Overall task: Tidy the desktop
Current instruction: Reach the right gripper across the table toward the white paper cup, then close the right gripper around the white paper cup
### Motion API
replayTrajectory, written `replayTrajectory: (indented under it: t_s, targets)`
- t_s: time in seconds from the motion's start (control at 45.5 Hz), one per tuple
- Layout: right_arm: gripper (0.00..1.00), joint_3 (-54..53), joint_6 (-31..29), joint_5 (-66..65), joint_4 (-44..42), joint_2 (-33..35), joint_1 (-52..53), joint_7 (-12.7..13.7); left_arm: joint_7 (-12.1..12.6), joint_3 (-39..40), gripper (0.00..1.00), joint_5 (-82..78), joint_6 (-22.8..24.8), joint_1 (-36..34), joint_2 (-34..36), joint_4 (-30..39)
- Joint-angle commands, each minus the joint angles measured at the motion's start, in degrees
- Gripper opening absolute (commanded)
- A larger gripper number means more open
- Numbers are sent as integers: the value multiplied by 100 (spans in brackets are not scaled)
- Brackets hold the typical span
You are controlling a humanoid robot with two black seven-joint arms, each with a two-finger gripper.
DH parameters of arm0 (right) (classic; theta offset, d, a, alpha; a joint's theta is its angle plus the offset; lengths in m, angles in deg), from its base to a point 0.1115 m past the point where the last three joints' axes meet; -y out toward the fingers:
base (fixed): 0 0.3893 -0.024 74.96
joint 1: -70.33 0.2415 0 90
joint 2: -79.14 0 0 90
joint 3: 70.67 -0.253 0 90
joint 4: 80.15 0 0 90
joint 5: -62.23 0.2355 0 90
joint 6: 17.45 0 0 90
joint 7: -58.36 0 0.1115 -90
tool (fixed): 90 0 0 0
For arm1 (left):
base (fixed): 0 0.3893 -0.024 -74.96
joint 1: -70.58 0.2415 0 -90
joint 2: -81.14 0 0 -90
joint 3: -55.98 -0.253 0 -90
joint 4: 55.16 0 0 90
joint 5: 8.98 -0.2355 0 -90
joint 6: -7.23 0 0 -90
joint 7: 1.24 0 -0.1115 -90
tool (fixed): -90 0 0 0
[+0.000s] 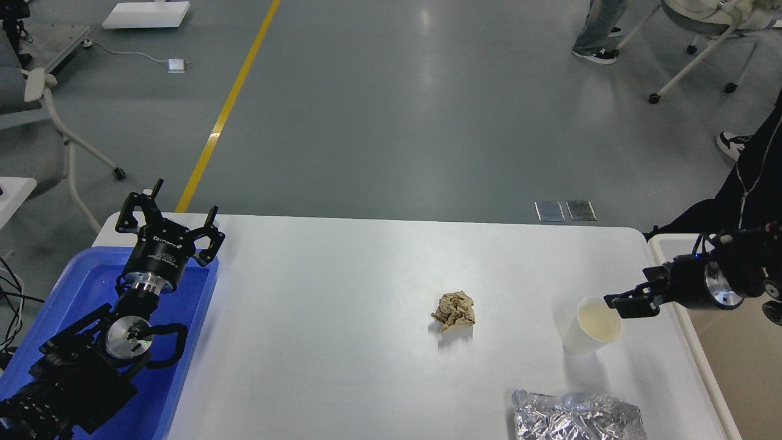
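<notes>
The desktop (317, 318) is not yet tidied; a crumpled paper (454, 310), a paper cup (589, 325) and a foil wrapper (577, 417) are left on it; the cup rim is beside the open right gripper (626, 304); the left gripper (168, 220) is held spread above the blue tray (79, 275)

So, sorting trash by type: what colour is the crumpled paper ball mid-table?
Light brown, kraft-like; the crumpled paper ball shows best in the head view.

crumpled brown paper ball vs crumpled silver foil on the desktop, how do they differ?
The crumpled brown paper ball is matte tan; the crumpled silver foil is shiny and metallic. The ball is small and compact; the foil is wider and flatter. The ball lies mid-table; the foil lies at the near edge, partly cut off. Both rest loose on the white desktop, untouched.
</notes>
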Motion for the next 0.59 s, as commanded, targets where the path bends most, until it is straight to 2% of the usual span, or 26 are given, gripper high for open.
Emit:
replayTrajectory:
  t_s: [0.0, 0.462, 0.572]
  targets:
    - [99, -30, 220, -23, -218, -232, -314, 8, 0, -6, 100, 0, -1, 0, 0, 0]
    - [98, -13, 510, 223, -1088, -689, -841, -1, 0, -6, 100, 0, -1, 0, 0, 0]
    - [92, 14, 545, 302, -1291, -786, -929, -27, 0, 3, 100, 0, -1, 0, 0, 0]
